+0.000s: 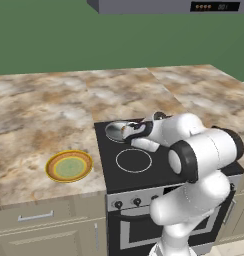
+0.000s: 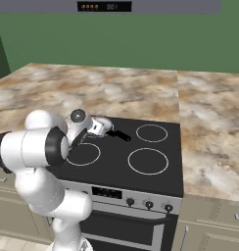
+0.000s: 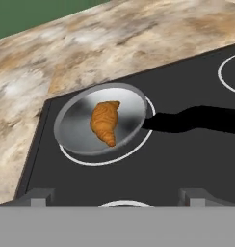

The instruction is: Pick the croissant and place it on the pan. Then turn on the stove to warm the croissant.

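Croissant (image 3: 105,122) lies in the pan (image 3: 73,126) on the stove (image 3: 187,154); my fingers (image 3: 42,195) stand apart, empty; next, I judge, reach down to the pan's handle.

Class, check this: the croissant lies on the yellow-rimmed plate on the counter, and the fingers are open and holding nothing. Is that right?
Not quite. The croissant lies in the pan on the stove, as the hand view shows. The fingers are open and hold nothing.
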### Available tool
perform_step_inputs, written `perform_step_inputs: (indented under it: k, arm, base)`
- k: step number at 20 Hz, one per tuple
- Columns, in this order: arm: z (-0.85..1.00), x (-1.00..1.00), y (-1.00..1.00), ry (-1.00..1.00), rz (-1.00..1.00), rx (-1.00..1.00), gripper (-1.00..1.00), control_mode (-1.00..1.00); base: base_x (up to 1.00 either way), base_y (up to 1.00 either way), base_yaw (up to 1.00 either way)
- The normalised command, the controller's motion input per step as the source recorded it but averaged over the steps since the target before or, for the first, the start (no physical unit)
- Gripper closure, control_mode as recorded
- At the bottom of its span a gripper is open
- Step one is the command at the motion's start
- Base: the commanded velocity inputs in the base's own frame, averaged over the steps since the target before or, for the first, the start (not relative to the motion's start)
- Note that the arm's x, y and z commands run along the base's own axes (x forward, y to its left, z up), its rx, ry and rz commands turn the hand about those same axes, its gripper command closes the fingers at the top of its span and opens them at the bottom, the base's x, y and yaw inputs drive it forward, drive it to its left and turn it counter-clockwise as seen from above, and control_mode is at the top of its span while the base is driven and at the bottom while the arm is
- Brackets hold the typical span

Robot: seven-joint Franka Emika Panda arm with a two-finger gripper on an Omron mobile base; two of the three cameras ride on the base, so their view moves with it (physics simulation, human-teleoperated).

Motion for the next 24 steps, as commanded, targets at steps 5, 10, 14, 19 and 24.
perform_step_inputs:
  k: [5,10,14,19,24]
  arm:
    - [0.28,-0.61,0.0,0.0,-0.09,0.0,-1.0,-1.0]
    - [0.36,-0.55,0.08,-0.02,-0.01,-0.04,-1.0,-1.0]
    - [0.59,-0.39,0.05,-0.02,0.0,-0.02,-1.0,-1.0]
    - [0.62,-0.4,0.0,0.0,0.0,0.0,-1.0,-1.0]
    - [0.33,-0.58,0.0,-0.01,0.0,0.0,-1.0,-1.0]
  base:
    - [0.0,0.0,0.0]
    - [0.0,0.0,0.0]
    - [0.0,0.0,0.0]
    - [0.0,0.0,0.0]
    - [0.0,0.0,0.0]
